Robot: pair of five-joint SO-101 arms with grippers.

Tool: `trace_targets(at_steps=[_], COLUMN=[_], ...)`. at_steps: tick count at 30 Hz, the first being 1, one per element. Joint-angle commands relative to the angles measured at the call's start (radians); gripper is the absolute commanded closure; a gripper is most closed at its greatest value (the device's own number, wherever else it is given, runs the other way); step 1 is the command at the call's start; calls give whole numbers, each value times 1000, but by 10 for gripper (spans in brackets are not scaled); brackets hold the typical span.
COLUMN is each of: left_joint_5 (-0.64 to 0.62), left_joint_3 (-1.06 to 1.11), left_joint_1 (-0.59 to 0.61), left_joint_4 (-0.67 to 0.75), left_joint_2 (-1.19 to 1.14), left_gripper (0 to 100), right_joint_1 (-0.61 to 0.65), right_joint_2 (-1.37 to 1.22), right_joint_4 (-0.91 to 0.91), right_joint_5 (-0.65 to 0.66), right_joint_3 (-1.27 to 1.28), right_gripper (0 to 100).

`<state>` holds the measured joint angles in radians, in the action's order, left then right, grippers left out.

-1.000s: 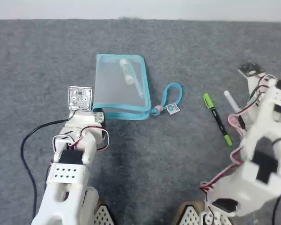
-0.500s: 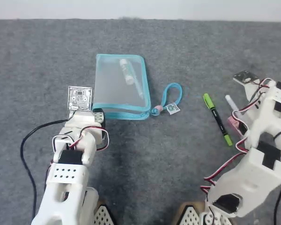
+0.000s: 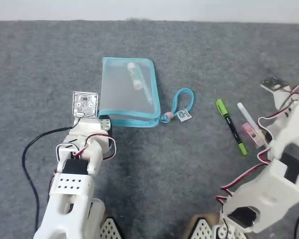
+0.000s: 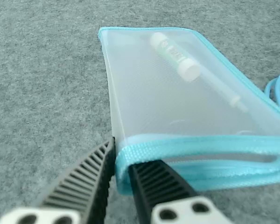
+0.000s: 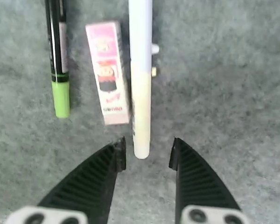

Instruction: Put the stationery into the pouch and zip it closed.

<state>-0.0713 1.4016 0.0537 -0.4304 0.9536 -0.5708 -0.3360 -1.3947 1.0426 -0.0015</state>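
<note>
High view: a translucent pouch (image 3: 128, 92) with teal edging lies flat on the grey carpeted surface (image 3: 214, 55), well apart from the loose stationery on the right arm's side; a teal cord loop (image 3: 184, 101) trails from the pouch's zip end. A white tube (image 3: 135, 76) lies inside the pouch, seen through its wall, with a thinner white part running on from its capped end. Left wrist view: the left gripper (image 4: 120, 156) is at the pouch's near corner, its ribbed fingers (image 4: 79, 182) closed on the teal edge, which stands pinched between them. Three items lie side by side outside the pouch: a black pen with green ends (image 3: 232, 127), a pink eraser (image 3: 252, 135) and a white pen (image 3: 248, 116), the eraser between the two pens and just beside the white one. Right wrist view: the right gripper (image 5: 148, 148) hangs over the white pen's end, fingers (image 5: 105, 175) spread apart with the pen tip between them, gripping nothing
</note>
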Motion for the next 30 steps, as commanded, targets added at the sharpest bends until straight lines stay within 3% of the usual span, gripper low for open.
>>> trace_targets(at_steps=[1,9,14,16,25,30], left_joint_5=[5,5,5,5,0,-5], left_joint_3=[-15,-13,-13,-13,-15,-22], left_joint_1=[11,11,11,11,6,-20], left_joint_4=[32,28,28,28,34,110], left_joint_2=[17,15,14,15,17,12], left_gripper=[988,988,988,988,988,988], right_joint_1=[-18,4,-1,-4,-7,65], right_joint_2=[18,18,18,27,162,344], right_joint_4=[85,223,220,217,-93,-200], right_joint_5=[18,15,14,14,-84,-173], right_joint_3=[52,206,206,206,-11,-32], right_gripper=[843,848,998,981,991,991])
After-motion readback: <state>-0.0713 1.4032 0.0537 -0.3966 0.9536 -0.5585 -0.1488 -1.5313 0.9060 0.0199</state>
